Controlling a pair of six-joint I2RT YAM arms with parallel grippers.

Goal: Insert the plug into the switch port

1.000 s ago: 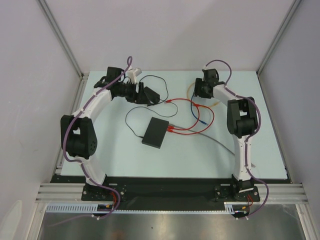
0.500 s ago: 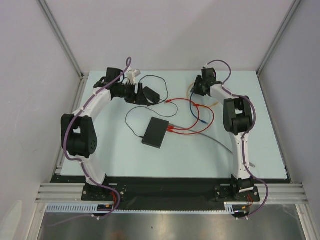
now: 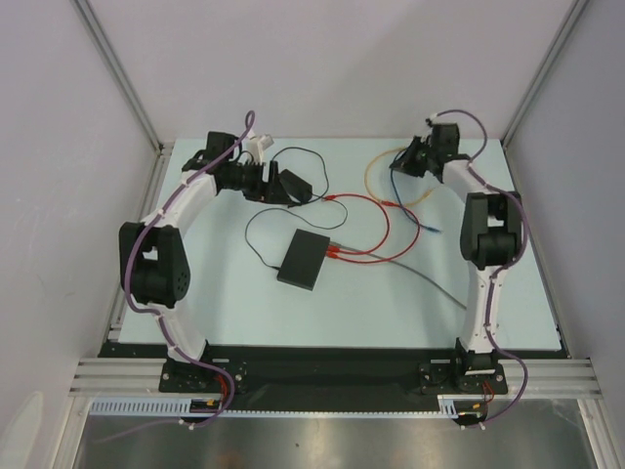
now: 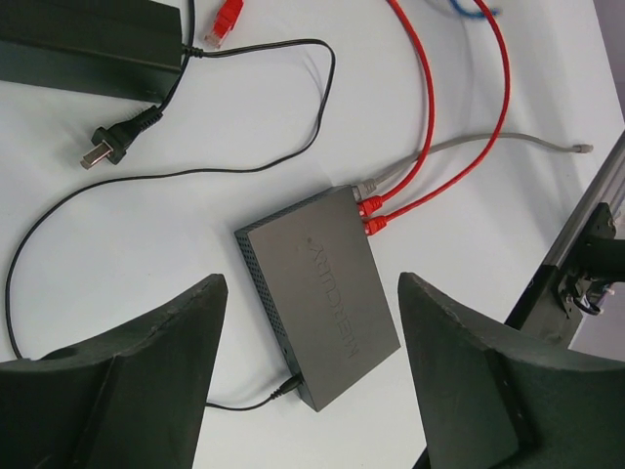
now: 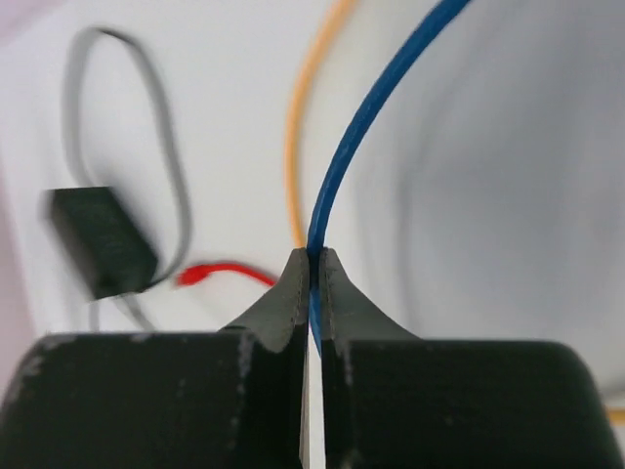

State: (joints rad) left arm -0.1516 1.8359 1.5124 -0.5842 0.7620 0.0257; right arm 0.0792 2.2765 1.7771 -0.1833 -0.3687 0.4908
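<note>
Cable (image 5: 363, 122) in blue sits pinched in right gripper (image 5: 311, 259); left gripper (image 4: 312, 283) gapes wide.

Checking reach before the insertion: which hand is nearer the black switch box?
Left. The left hand hangs open just behind the switch box; the right hand is farther off at the back right, shut on the blue cable.

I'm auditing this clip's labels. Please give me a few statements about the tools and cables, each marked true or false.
1. The right tool is shut on a blue cable. True.
2. The left tool grips the switch. False: it is open and holds nothing, and the switch lies flat on the table.
3. Two red plugs sit in the switch's edge. True.
4. The grey cable is plugged in at both ends. False: one end lies loose on the table.
</note>
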